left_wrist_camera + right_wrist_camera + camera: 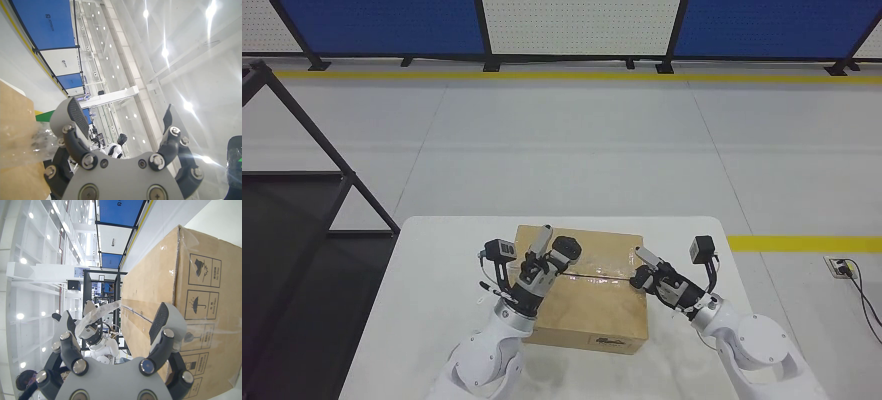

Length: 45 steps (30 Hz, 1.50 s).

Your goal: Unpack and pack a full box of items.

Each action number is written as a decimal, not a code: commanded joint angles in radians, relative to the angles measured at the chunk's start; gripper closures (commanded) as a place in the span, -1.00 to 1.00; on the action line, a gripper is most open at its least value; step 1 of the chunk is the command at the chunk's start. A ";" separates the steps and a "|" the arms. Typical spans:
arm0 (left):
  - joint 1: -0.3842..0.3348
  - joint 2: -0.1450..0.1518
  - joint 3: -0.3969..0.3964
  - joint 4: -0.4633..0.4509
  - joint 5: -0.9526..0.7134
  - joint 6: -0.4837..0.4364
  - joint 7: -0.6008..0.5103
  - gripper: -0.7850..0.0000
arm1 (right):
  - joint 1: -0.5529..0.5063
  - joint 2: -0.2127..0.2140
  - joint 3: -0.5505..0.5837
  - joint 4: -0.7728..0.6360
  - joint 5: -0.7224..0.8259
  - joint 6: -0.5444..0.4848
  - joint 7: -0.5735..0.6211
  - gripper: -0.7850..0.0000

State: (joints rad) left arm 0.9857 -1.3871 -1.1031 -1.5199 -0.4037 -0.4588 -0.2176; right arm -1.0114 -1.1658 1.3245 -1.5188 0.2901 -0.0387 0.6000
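Observation:
A closed cardboard box [587, 300] lies in the middle of the white table [422, 300], its side printed with handling symbols [204, 279]. A strip of clear tape [102, 311] has lifted off the top seam [136, 311] and runs toward my left gripper [547, 255], which hovers open over the box's left top. Crumpled tape [39, 136] lies right beside one of its fingers [78, 117]; whether it sticks there I cannot tell. My right gripper [642, 270] is open at the box's right end, one finger [158, 321] against the top edge.
A black metal rack [302, 150] stands left of the table. Bare tabletop runs along both sides of the box. Blue and white partition panels [582, 25] close off the far floor behind a yellow line [802, 243].

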 commanded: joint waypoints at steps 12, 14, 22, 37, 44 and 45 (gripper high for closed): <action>-0.002 -0.011 -0.009 0.004 0.014 -0.002 0.003 -1.00 | -0.013 0.000 0.000 -0.012 -0.001 -0.002 -0.012 -1.00; -0.003 -0.013 -0.007 0.010 0.019 -0.003 0.005 -1.00 | -0.026 0.001 0.004 -0.025 0.003 -0.007 -0.008 -1.00; -0.006 -0.020 -0.007 0.023 0.029 -0.005 0.007 -1.00 | -0.057 0.006 0.023 -0.053 0.046 -0.032 0.076 -1.00; -0.005 -0.029 -0.029 0.028 0.028 0.000 0.004 -1.00 | -0.029 0.006 0.011 -0.033 0.053 -0.019 0.092 -1.00; -0.010 -0.033 -0.039 0.033 0.032 0.011 -0.002 -1.00 | -0.027 0.006 0.010 -0.045 0.051 -0.019 0.088 -1.00; -0.011 -0.034 -0.038 0.036 0.035 0.014 -0.001 -1.00 | -0.027 0.006 0.011 -0.050 0.049 -0.019 0.088 -1.00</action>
State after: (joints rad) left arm 0.9761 -1.4199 -1.1417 -1.4874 -0.3723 -0.4476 -0.2192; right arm -1.0380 -1.1600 1.3349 -1.5639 0.3409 -0.0577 0.6881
